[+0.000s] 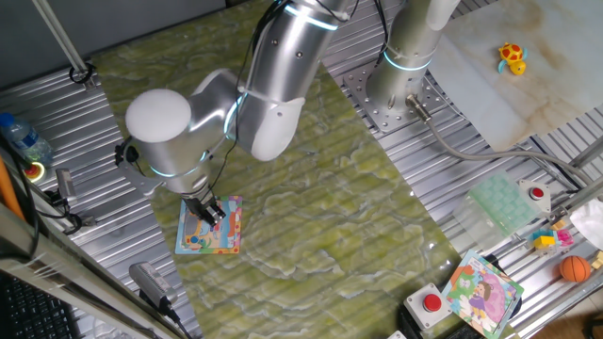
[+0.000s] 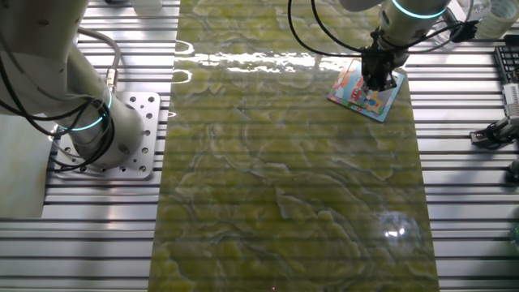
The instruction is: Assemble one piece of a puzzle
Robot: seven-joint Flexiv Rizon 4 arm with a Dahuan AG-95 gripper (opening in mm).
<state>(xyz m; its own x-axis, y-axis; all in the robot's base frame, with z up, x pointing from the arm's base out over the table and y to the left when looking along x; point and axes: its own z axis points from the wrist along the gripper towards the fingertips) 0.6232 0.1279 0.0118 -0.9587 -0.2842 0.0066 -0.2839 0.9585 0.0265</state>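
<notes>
The puzzle (image 1: 211, 232) is a flat square board with a light-blue border and an orange, pink and yellow picture. It lies on the green mat near the left front edge, and it also shows in the other fixed view (image 2: 362, 91). My gripper (image 1: 212, 213) hangs right over the board's upper middle, with the fingertips at or just above the surface. In the other fixed view the gripper (image 2: 376, 81) covers the board's centre. The piece is too small to make out; the fingers hide that spot. I cannot tell whether the jaws are open or shut.
A second board with a purple-and-green picture (image 1: 482, 292) lies at the front right beside a red button box (image 1: 431, 305). An orange ball (image 1: 575, 269), a yellow toy (image 1: 513, 58) and the arm's base (image 1: 403, 94) stand at the right and back.
</notes>
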